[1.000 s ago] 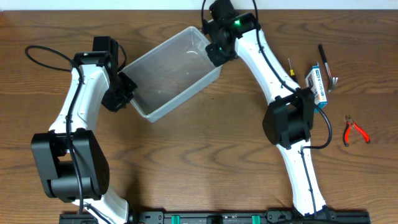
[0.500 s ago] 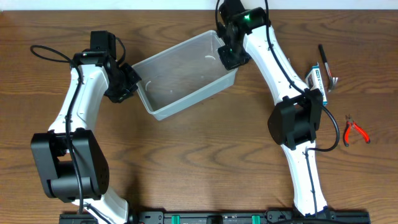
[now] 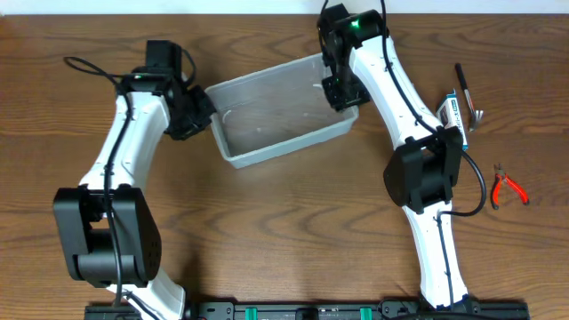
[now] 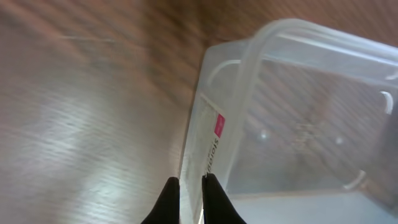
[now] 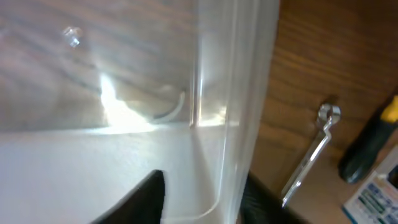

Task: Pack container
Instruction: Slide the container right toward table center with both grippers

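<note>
The container (image 3: pixel 267 133) is a clear plastic tub, empty, at the back middle of the table, between both arms. My left gripper (image 3: pixel 201 114) is shut on the tub's left end wall; in the left wrist view its fingers (image 4: pixel 189 190) pinch the wall (image 4: pixel 208 146) with the pink label. My right gripper (image 3: pixel 342 89) is opening at the tub's right end wall; in the right wrist view one finger sits inside and one outside the rim (image 5: pixel 242 93).
To the right lie a blue-and-white box (image 3: pixel 454 123), a black pen (image 3: pixel 462 84), a small screwdriver (image 3: pixel 414 96) and red-handled pliers (image 3: pixel 507 188). The right wrist view shows a metal wrench (image 5: pixel 311 155) and a black-and-yellow tool (image 5: pixel 373 140) by the tub.
Both arms have carried the tub to the right and turned it closer to level with the table's back edge. The left gripper stays shut on its end wall; the right gripper is opening.
</note>
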{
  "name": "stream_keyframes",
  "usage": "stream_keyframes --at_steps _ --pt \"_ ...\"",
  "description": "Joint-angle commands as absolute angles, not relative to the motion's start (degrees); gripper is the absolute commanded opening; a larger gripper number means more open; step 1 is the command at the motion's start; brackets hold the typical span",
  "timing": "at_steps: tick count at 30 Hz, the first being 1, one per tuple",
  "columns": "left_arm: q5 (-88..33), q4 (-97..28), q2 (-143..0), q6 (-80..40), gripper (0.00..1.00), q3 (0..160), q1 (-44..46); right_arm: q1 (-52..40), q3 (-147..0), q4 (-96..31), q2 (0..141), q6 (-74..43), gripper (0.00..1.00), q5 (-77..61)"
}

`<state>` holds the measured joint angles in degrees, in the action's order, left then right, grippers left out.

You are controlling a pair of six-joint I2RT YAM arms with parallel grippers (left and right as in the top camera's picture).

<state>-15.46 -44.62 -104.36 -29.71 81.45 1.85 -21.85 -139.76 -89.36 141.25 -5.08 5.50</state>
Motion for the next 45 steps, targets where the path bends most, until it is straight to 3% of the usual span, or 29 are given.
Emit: stream_keyframes --at_steps 1,24,27,29,30,39,45 --pt "-17.58 -44.21 -103.72 -28.69 0.06 81.52 3.38 -22.41 -140.27 -90.43 139.37 -5.39 0.49 5.21" --pt "-19.57 -39.68 -103.72 -23.16 0.07 81.56 3.99 -22.52 -140.25 -96.07 130.72 -7.57 0.51 5.65" --pt "-20.62 -38.63 -103.72 -22.13 0.08 82.06 3.99 -22.52 -140.25 -92.71 130.74 -4.60 0.37 3.51" --pt "-22.59 -38.61 -103.72 -21.26 0.08 82.63 3.99 -22.55 -140.25 -89.97 130.74 -3.53 0.04 1.61" --pt "-23.57 -38.52 -103.70 -20.64 0.08 82.87 3.99 -22.57 -140.25 -88.88 130.74 -3.53 0.01 1.23" --pt "-24.23 -37.76 -103.50 -18.17 0.15 83.64 3.95 -22.55 -140.22 -84.60 130.91 3.62 0.01 -1.45" --pt "-29.47 -37.41 -100.88 -18.02 0.11 85.36 3.95 -22.57 -138.63 -83.88 130.98 4.80 0.02 -3.40"
